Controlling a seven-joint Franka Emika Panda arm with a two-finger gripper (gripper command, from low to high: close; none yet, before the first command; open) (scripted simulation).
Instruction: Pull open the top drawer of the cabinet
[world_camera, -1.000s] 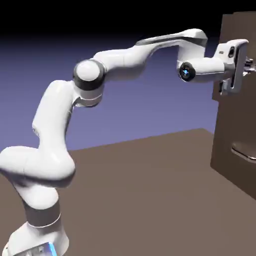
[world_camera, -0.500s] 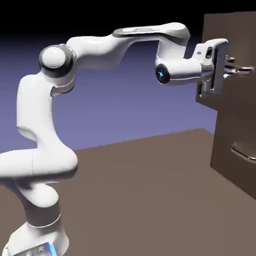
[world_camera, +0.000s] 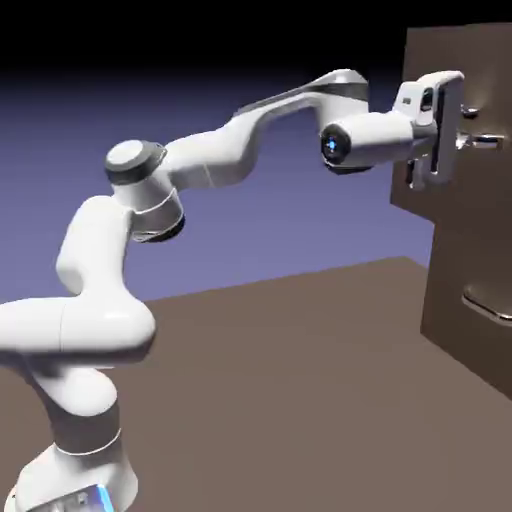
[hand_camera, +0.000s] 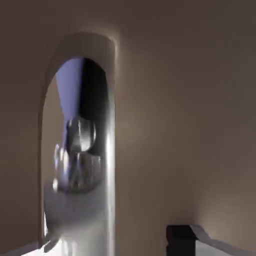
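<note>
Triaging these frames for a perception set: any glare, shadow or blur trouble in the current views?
Exterior view: top fades to black, light catches the lower handle, cabinet dim brown. Hand view: bright streak down the bar at left, soft reflections in it, pale glow low on the right on the brown front, edges soft.

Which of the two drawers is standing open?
The top drawer: its front juts out toward the arm, past the front of the lower drawer.
</note>
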